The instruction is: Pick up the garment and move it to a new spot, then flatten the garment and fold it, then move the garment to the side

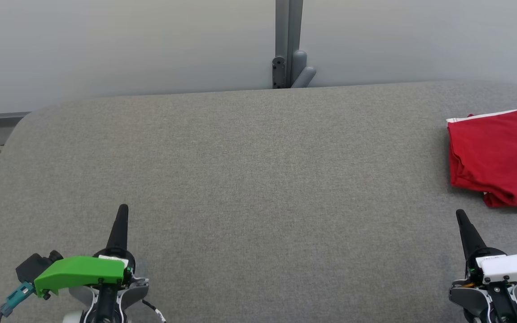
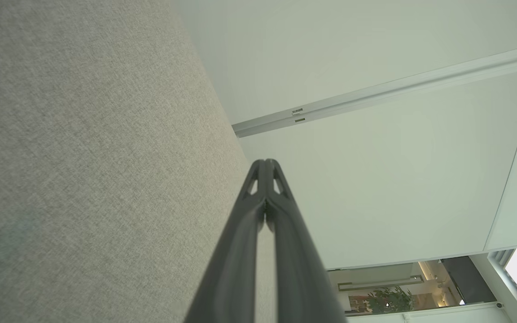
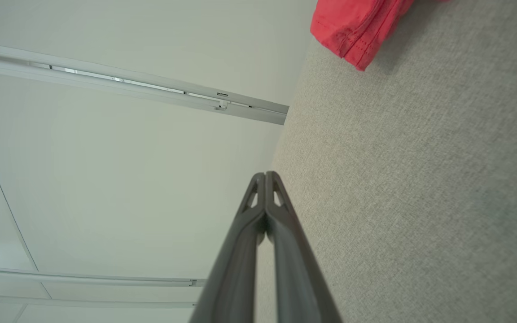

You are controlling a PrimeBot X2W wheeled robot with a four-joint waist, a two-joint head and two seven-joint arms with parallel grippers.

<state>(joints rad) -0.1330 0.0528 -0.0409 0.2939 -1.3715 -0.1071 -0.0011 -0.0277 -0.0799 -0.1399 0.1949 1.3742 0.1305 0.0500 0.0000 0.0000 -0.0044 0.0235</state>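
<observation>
My right hand [image 1: 460, 215], fingers pressed together, sat at the grey tabletop's [image 1: 258, 179] near right corner. The folded red garment [image 1: 496, 157] lay just beyond it, along the right edge. The head view's border cut off the garment's right side. My left hand [image 1: 123, 208], also pressed together, sat near left.

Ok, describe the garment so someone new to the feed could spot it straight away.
Start with the wide grey cloth-covered table in front of the robot. At its right edge, beyond the right gripper, lies the garment, folded into a rough square. It is bright red with a thin white trim along its far edge, unlike the plain grey top.
</observation>
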